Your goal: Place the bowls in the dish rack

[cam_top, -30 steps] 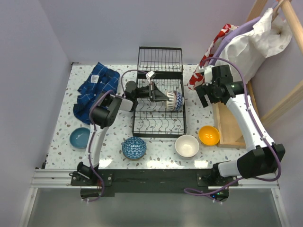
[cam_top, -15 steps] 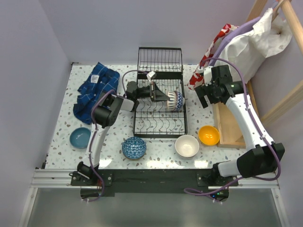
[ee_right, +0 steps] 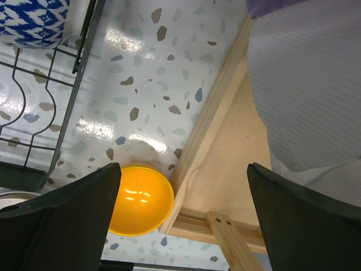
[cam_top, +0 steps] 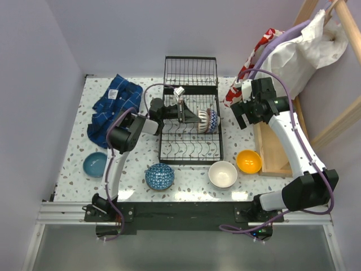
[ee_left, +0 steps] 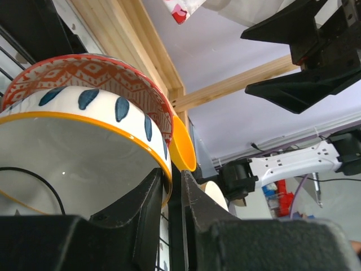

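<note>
The dish rack (cam_top: 190, 141) sits mid-table with its upright wire panel at the far end. On its right side a patterned bowl (cam_top: 208, 119) is tipped up on edge over the tines. The left gripper (cam_top: 198, 117) has it: in the left wrist view the two fingers (ee_left: 148, 206) are pinched narrow on the rim, one inside and one outside the bowl (ee_left: 84, 141). Whether the bowl's weight is on the wires, I can't tell. The left arm rises from its base, bends at the elbow beside the rack's left edge, and lies flat across the rack towards the right.

Four more bowls wait on the table (cam_top: 135, 186). In front of the rack stand a blue bowl (cam_top: 159, 176) and a white bowl (cam_top: 223, 174). An orange bowl (cam_top: 249, 161) touches the corner of the wooden tray (cam_top: 269, 152), and a teal bowl (cam_top: 95, 164) stands well off to the left.

The right arm arches high from its base and reaches back. The right gripper (cam_top: 242, 116) hangs above the strip of table between rack and tray, its fingers spread wide and holding nothing. Its own camera looks down on the orange bowl (ee_right: 140, 206) and the tray's edge (ee_right: 220, 135).

A blue cloth (cam_top: 115, 104) lies crumpled at the far left.
</note>
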`<state>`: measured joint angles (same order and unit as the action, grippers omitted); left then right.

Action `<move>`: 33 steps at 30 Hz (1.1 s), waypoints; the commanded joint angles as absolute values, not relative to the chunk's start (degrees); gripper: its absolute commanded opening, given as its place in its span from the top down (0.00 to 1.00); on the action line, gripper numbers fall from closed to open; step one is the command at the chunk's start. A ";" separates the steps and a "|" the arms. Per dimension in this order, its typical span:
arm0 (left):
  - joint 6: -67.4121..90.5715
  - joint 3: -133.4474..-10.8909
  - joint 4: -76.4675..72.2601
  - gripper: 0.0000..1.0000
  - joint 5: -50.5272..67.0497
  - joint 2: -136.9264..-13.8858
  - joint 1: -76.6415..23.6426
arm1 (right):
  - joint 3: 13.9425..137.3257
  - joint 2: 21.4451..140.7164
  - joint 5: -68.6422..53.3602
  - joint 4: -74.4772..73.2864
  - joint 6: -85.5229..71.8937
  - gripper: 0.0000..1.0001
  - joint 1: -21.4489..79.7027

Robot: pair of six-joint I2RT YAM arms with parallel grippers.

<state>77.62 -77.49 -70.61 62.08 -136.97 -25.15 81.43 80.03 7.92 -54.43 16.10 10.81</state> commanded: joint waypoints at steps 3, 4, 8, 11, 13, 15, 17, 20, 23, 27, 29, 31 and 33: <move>65.83 -76.82 -60.57 0.72 61.35 -129.73 -25.31 | 81.57 78.58 6.68 -53.17 16.00 0.02 10.46; 65.57 -76.56 -60.30 0.71 61.26 -129.47 -25.31 | 81.48 78.40 6.51 -53.26 16.00 0.02 10.46; 61.81 -75.85 -56.53 0.66 60.21 -127.01 -25.31 | 80.95 78.05 6.07 -53.17 15.91 0.02 10.46; 54.71 -76.64 -47.58 0.63 58.89 -124.56 -25.14 | 80.95 77.70 5.98 -53.26 15.91 0.02 10.37; 49.16 -76.55 -38.18 0.60 55.65 -122.44 -24.96 | 80.77 77.52 5.80 -53.17 15.82 0.02 10.46; 42.82 -76.73 -31.68 0.56 53.18 -120.07 -24.79 | 80.68 77.17 5.71 -53.09 15.82 0.02 10.46; 39.14 -77.43 -27.79 0.52 51.69 -118.57 -24.70 | 80.33 76.82 5.45 -53.09 15.82 0.02 10.46; 31.94 -77.70 -17.43 0.46 48.79 -114.98 -24.08 | 80.16 76.47 5.28 -53.00 15.73 0.02 10.46; 23.68 -77.87 -2.80 0.44 44.93 -111.37 -22.68 | 79.72 75.94 4.75 -52.56 15.56 0.02 10.46; 15.75 -74.98 11.22 0.43 41.32 -103.73 -18.29 | 79.37 74.98 3.78 -51.42 15.56 0.02 10.46; 5.75 -74.88 23.90 0.43 38.52 -97.49 -15.31 | 79.10 74.71 3.08 -50.80 15.90 0.02 10.46; -8.17 -75.67 33.71 0.44 34.91 -91.01 -13.37 | 79.10 74.62 1.24 -50.10 16.17 0.01 10.46; -15.87 -74.36 44.44 0.45 28.67 -85.98 -10.29 | 79.01 74.71 0.09 -48.53 16.96 0.02 10.46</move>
